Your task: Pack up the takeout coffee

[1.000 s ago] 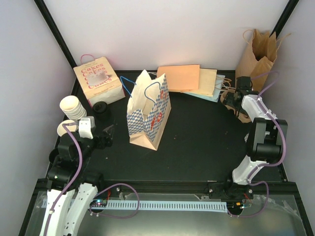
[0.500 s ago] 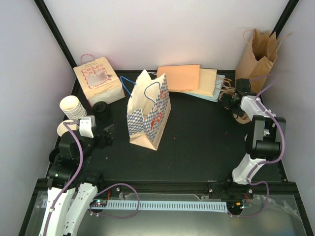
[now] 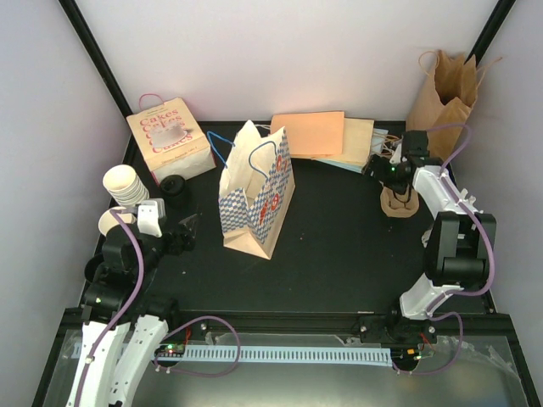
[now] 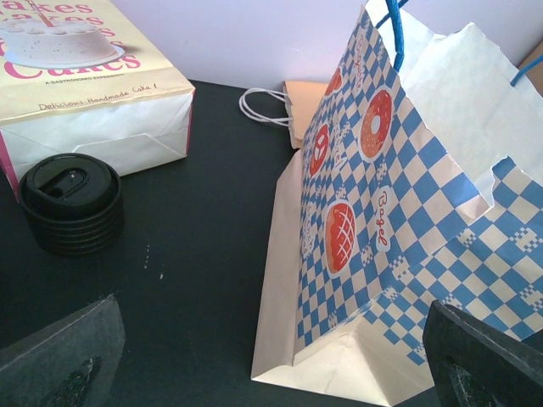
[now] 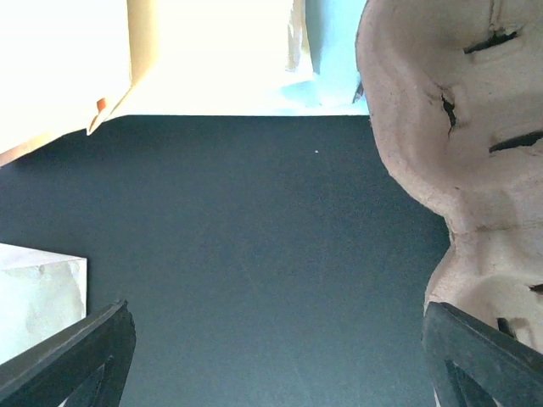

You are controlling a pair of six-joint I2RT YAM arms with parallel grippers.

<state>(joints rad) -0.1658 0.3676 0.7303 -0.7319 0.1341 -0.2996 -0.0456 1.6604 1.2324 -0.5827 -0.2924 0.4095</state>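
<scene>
The takeout coffee shows as a stack of cream ribbed paper cups [image 3: 123, 184] at the far left and a stack of black lids [image 3: 176, 186] [image 4: 70, 203] beside a "Cakes" bag [image 3: 168, 138]. My left gripper [image 3: 188, 229] [image 4: 271, 373] is open and empty, well above the mat, between the lids and a blue-checked paper bag [image 3: 257, 191] [image 4: 382, 212]. My right gripper [image 3: 377, 165] [image 5: 271, 365] is open and empty, just left of a pulp cup carrier [image 3: 399, 202] [image 5: 450, 127] that sits close to its right finger.
Flat orange and tan paper bags [image 3: 322, 136] [image 5: 170, 51] lie at the back. A tall brown paper bag [image 3: 445, 89] stands in the back right corner. The checked bag stands upright with its mouth open, left of the middle of the mat.
My right gripper has swung left, still partly covering the pulp carrier from above. The left arm has barely moved.
</scene>
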